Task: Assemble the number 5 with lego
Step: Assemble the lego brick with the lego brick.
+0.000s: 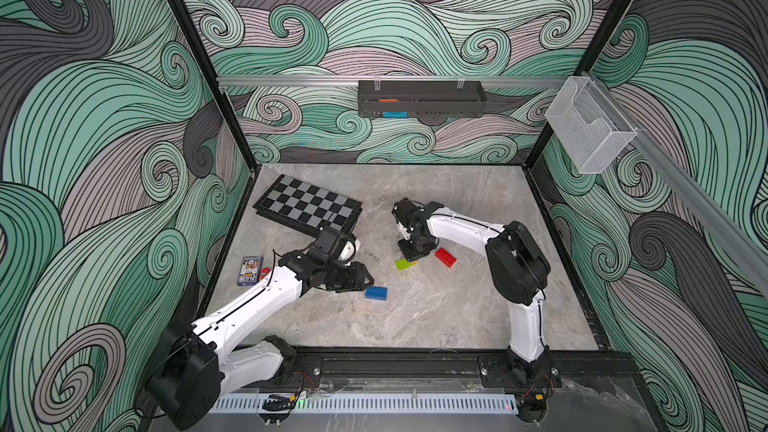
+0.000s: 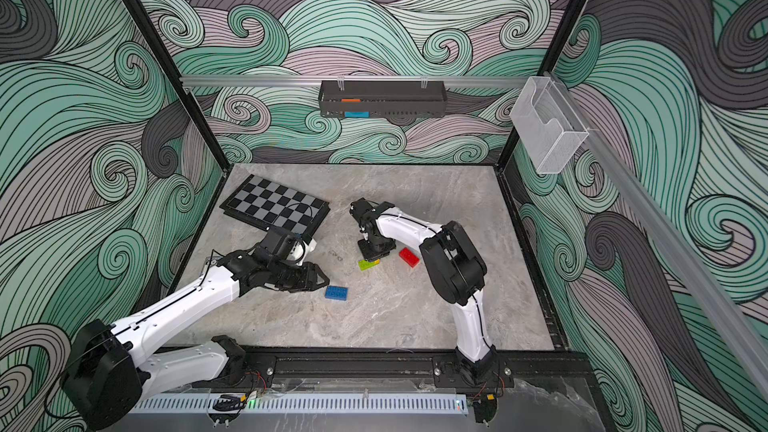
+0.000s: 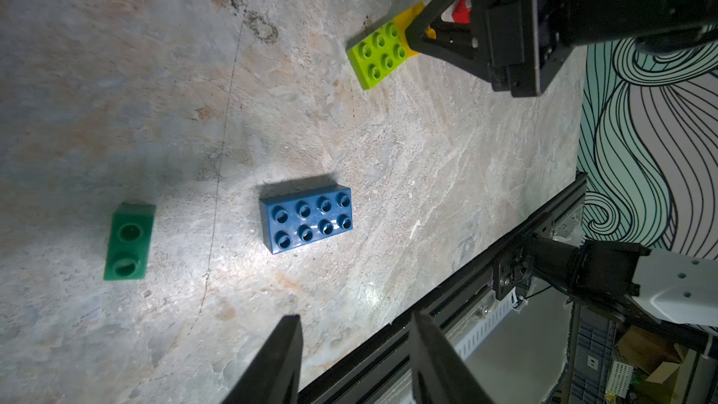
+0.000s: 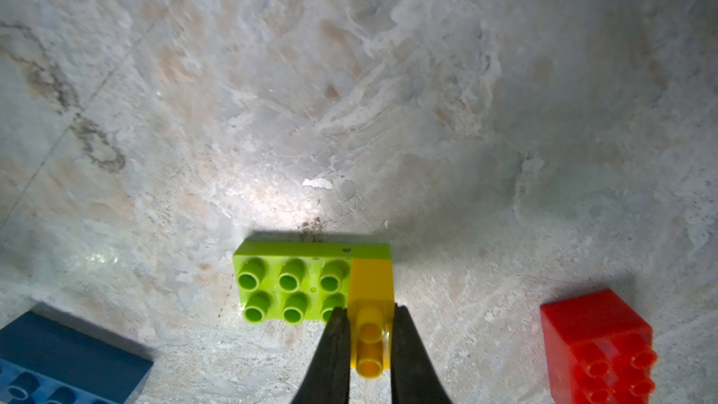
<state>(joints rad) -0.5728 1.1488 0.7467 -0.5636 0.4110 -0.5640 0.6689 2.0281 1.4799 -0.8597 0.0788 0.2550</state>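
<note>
While pinching yellow brick in shut right claw, rests it on lime green brick. Holds left claw half-open, empty, beside blue brick.

Much bare table is seen at the front and at the back right, and it can be crossed freely. The back left corner is filled by the chessboard, and the left edge is blocked by the card box.

The blue brick is found just ahead of the left gripper, whose jaws are held apart around nothing. A clear gap is seen between it and the dark green brick.

The middle is blocked by the right gripper, closed on the yellow brick, which is laid over one end of the lime green brick. Only a narrow gap is seen before the red brick.
</note>
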